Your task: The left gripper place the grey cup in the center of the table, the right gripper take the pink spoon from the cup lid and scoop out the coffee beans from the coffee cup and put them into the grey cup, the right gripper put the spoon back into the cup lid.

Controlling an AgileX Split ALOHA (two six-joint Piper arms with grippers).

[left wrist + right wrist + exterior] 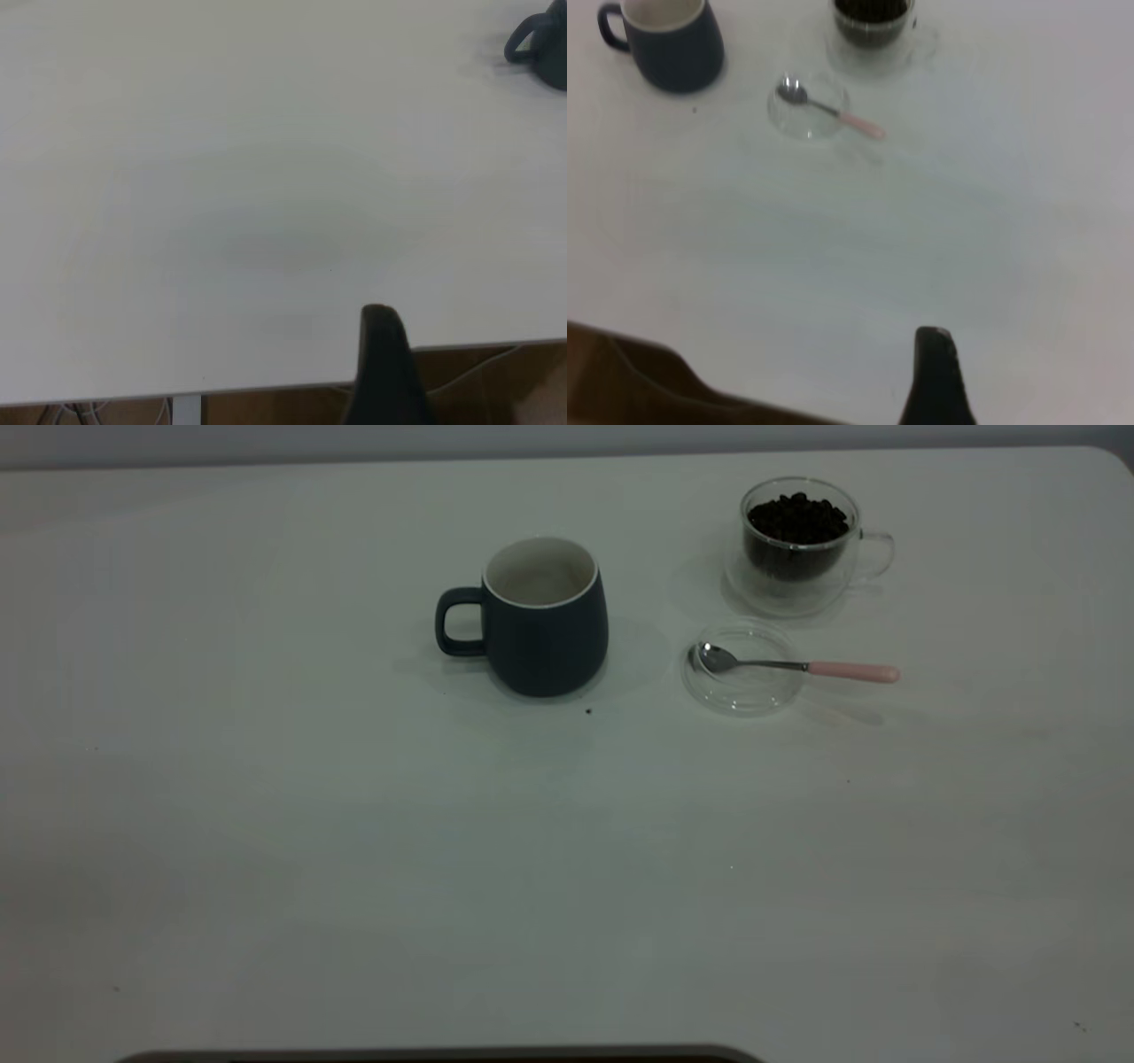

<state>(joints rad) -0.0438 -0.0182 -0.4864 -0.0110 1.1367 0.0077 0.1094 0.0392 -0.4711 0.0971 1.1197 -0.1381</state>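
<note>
Upright at upper centre, the mug stands left of the lid holding the spoon; both grippers are open and empty.

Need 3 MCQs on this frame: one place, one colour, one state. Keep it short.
1. Where does the pink spoon lie?
A. inside the mug
B. bowl in the cup lid, handle over its rim
C. flat on the table, away from the lid

2. What colour is the grey cup inside?
A. white
B. black
C. pink

3. What does the coffee cup hold?
A. nothing
B. water
C. coffee beans

Key: 1 B, the spoon's metal bowl sits in the clear lid. 2 A, the pale interior shows above the dark wall. 3 C, dark beans heap to near the rim.
</note>
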